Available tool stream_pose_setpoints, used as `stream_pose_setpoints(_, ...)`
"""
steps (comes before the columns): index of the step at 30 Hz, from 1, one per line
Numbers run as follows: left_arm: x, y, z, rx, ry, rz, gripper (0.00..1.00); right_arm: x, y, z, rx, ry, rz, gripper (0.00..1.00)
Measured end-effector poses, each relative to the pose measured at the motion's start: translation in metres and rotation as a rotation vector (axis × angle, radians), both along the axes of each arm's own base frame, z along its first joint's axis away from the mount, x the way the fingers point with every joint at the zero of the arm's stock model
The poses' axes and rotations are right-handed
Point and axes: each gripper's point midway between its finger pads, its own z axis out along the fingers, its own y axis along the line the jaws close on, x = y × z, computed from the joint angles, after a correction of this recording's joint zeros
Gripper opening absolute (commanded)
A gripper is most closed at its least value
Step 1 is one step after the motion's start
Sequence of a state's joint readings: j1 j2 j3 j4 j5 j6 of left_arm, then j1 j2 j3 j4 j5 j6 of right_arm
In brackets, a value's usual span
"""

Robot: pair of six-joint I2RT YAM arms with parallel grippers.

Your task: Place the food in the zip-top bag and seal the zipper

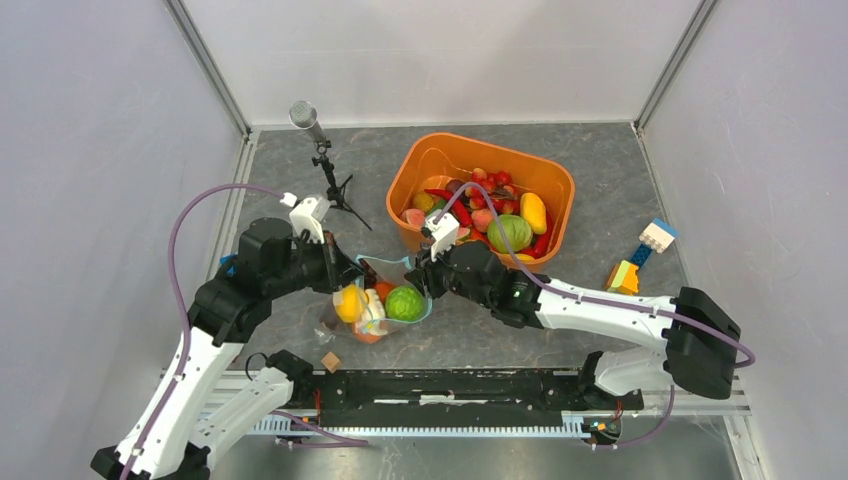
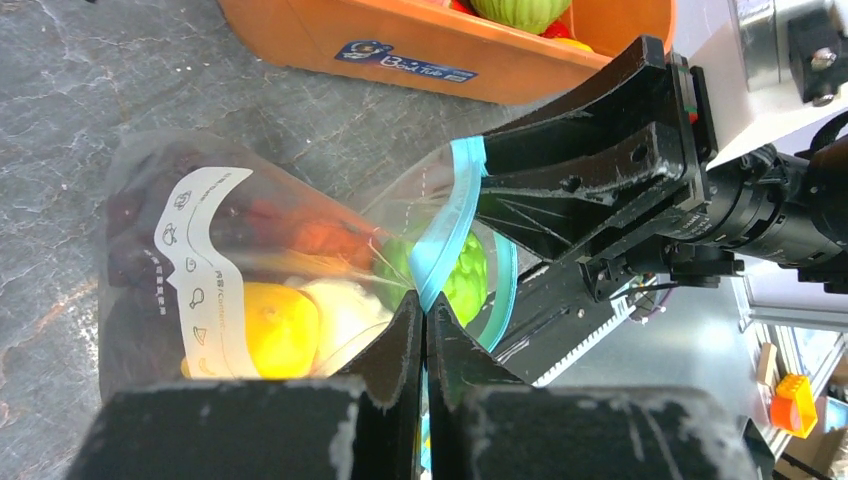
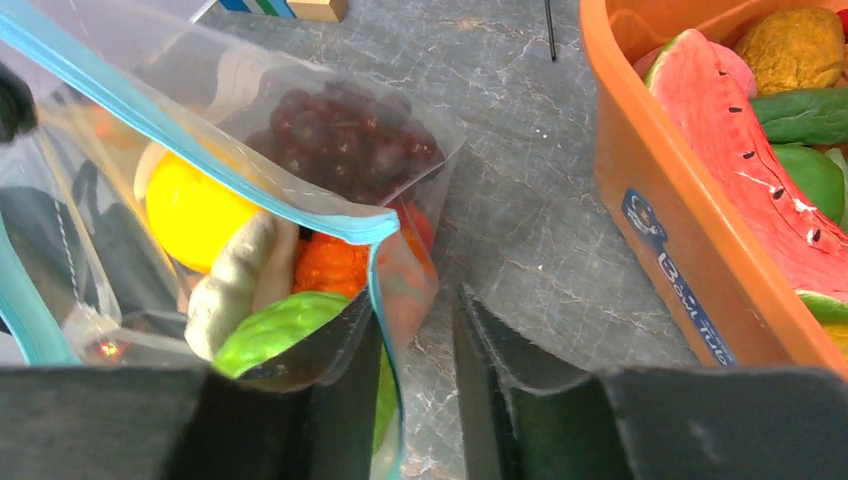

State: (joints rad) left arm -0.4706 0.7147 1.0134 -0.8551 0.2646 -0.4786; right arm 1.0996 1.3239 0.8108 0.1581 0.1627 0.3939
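The zip-top bag (image 1: 372, 268) lies in front of the arms with its mouth open toward the right. It holds food: a yellow piece (image 1: 349, 302), a white piece (image 1: 373, 312), an orange piece (image 1: 384, 290) and a green round piece (image 1: 404, 303). Dark grapes (image 3: 350, 140) show in the right wrist view. My left gripper (image 2: 425, 312) is shut on the teal zipper (image 2: 450, 220) at the mouth edge. My right gripper (image 3: 415, 330) is open and straddles the other side of the mouth. One of its fingers (image 3: 340, 350) is inside the bag, and the zipper strip (image 3: 378, 290) hangs between the fingers.
An orange bin (image 1: 432, 160) with more toy food stands just behind the bag, close to my right gripper (image 1: 427, 275). A microphone on a small tripod (image 1: 305, 115) stands at the back left. Building blocks (image 1: 640, 255) lie at the right, and a wooden cube (image 1: 331, 361) lies near the front edge.
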Motion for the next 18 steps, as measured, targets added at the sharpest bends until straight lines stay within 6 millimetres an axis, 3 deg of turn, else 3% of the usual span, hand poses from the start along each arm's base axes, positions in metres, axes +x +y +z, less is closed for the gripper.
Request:
stream_pose_setpoints(4, -0.001, -0.004, 0.0, 0.001, 0.011, -0.03, 0.04, 0.005, 0.002, 0.006, -0.017, -0.024, -0.008, 0.02)
stream_pose_setpoints(7, 0.0, -0.005, 0.0, 0.01, 0.008, -0.044, 0.06, 0.006, -0.001, 0.01, -0.014, -0.027, -0.018, 0.0)
stream_pose_setpoints(8, 0.0, -0.005, 0.001, 0.013, 0.007, -0.046, 0.13, 0.005, -0.003, 0.012, -0.01, -0.023, -0.019, 0.0)
stream_pose_setpoints(11, -0.001, -0.006, 0.002, 0.019, -0.003, -0.066, 0.16, -0.002, -0.012, 0.025, 0.039, -0.014, -0.025, 0.0)
stream_pose_setpoints(12, -0.001, -0.007, 0.004, 0.017, -0.007, -0.078, 0.28, -0.005, -0.015, 0.03, 0.064, -0.009, -0.028, 0.0)
stream_pose_setpoints(13, -0.002, -0.008, 0.005, 0.016, -0.012, -0.09, 0.5, -0.009, -0.019, 0.036, 0.093, -0.003, -0.031, 0.0)
stream_pose_setpoints(15, -0.002, -0.01, 0.009, 0.019, -0.029, -0.118, 0.78, -0.013, -0.024, 0.043, 0.137, 0.011, -0.039, 0.0)
stream_pose_setpoints(16, -0.002, -0.011, 0.01, 0.021, -0.037, -0.127, 0.88, -0.014, -0.026, 0.046, 0.154, 0.02, -0.044, 0.0)
stream_pose_setpoints(18, -0.002, -0.011, 0.013, 0.026, -0.055, -0.14, 0.99, -0.015, -0.029, 0.048, 0.18, 0.04, -0.063, 0.0)
